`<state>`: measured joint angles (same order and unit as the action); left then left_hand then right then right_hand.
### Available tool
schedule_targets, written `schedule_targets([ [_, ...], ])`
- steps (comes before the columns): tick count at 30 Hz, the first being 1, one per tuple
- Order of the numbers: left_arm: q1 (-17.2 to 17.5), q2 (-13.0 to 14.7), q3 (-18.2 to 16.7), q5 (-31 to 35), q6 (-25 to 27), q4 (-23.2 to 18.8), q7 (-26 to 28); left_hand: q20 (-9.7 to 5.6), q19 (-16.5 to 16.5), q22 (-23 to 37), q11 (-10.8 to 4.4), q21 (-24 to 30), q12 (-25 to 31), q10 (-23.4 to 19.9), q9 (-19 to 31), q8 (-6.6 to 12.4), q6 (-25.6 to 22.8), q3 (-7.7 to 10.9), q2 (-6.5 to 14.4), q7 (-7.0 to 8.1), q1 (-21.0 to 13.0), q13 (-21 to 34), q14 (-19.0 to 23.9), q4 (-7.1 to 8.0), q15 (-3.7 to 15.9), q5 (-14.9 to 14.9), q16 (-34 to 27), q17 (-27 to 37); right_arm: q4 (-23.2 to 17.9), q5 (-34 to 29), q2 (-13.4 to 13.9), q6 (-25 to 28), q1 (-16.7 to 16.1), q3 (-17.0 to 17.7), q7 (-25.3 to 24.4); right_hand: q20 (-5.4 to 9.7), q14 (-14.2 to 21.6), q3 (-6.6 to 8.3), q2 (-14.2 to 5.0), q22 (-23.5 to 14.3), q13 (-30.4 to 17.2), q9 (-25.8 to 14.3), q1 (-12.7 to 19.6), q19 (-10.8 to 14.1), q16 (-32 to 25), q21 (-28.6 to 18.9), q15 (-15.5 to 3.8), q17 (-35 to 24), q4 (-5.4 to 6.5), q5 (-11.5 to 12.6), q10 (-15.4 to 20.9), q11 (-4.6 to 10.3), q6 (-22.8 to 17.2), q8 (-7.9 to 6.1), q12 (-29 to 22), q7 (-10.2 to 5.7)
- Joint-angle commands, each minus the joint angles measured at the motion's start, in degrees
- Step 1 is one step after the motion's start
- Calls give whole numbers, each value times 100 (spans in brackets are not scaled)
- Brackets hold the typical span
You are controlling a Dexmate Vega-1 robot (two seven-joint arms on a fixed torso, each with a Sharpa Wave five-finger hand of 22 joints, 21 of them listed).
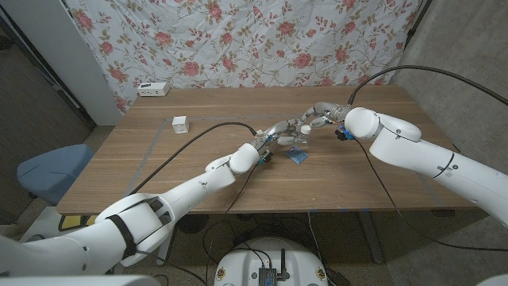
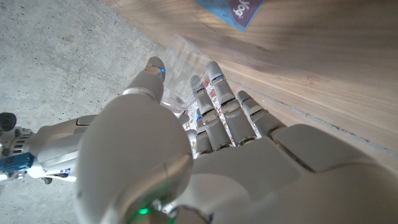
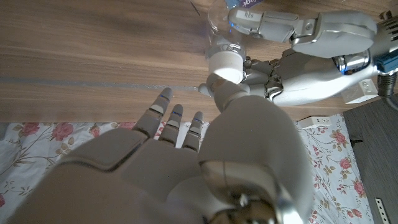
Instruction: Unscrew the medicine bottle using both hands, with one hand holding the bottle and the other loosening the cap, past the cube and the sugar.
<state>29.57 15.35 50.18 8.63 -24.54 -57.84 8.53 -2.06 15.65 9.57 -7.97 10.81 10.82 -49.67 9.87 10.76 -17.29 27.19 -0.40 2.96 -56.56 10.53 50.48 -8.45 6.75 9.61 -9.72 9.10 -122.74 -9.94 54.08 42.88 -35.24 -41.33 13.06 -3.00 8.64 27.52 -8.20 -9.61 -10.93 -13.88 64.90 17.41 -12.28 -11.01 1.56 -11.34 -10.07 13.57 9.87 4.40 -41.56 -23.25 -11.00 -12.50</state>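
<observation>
Medicine bottle (image 1: 292, 137): clear plastic, held off the wooden table (image 1: 198, 171) over the blue sugar packet (image 1: 298, 156), fingers of the left hand (image 1: 279, 135) wrapped round its body, apparently so it cannot turn while the cap is worked. White cap (image 3: 224, 61): points away from the packet toward the right hand (image 1: 317, 116), whose thumb tip touches it while the other fingers stand spread and off it, so that hand grips nothing now; judged, loosening has likely begun. White cube (image 1: 180, 124): on the table well to the left of the packet, apart from both hands and clear of the work.
</observation>
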Motion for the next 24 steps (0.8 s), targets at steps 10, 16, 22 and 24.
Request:
schedule_targets([
  [10,-28,-21,13,-13,-11,63,-20,-751,42,0,-108,-11,28,-151,20,-15,12,72,37,18,-14,11,63,-12,524,52,-25,14,-101,321,93,-80,-9,162,29,-140,-96,-265,234,-15,-20,75,-170,-39,38,9,159,5,69,-49,-173,-304,533,367,32,-3],
  [16,-34,-24,14,-5,-30,81,0,-751,42,0,-106,-11,29,-154,20,-14,12,76,32,23,-15,12,64,-16,520,51,-24,13,-125,440,151,-112,18,214,93,-215,-183,-417,389,-15,-23,95,-331,-91,77,16,294,22,101,-113,-303,-422,789,539,37,33],
  [22,-33,-14,10,-1,-47,79,12,-753,43,0,-110,-11,29,-155,20,-15,16,80,26,27,-21,12,63,-24,527,52,-24,13,-170,515,197,-15,92,218,190,-287,-304,-571,502,-17,-26,99,-579,-172,108,28,404,22,171,-178,-469,-565,1045,698,46,203],
  [24,-34,-14,9,-2,-58,85,12,-753,42,0,-110,-11,30,-157,20,-16,17,82,27,25,-26,12,65,-27,534,52,-25,14,-187,547,224,22,124,218,241,-304,-327,-608,527,-18,-27,99,-645,-197,111,31,420,22,187,-194,-505,-598,1096,729,44,290],
])
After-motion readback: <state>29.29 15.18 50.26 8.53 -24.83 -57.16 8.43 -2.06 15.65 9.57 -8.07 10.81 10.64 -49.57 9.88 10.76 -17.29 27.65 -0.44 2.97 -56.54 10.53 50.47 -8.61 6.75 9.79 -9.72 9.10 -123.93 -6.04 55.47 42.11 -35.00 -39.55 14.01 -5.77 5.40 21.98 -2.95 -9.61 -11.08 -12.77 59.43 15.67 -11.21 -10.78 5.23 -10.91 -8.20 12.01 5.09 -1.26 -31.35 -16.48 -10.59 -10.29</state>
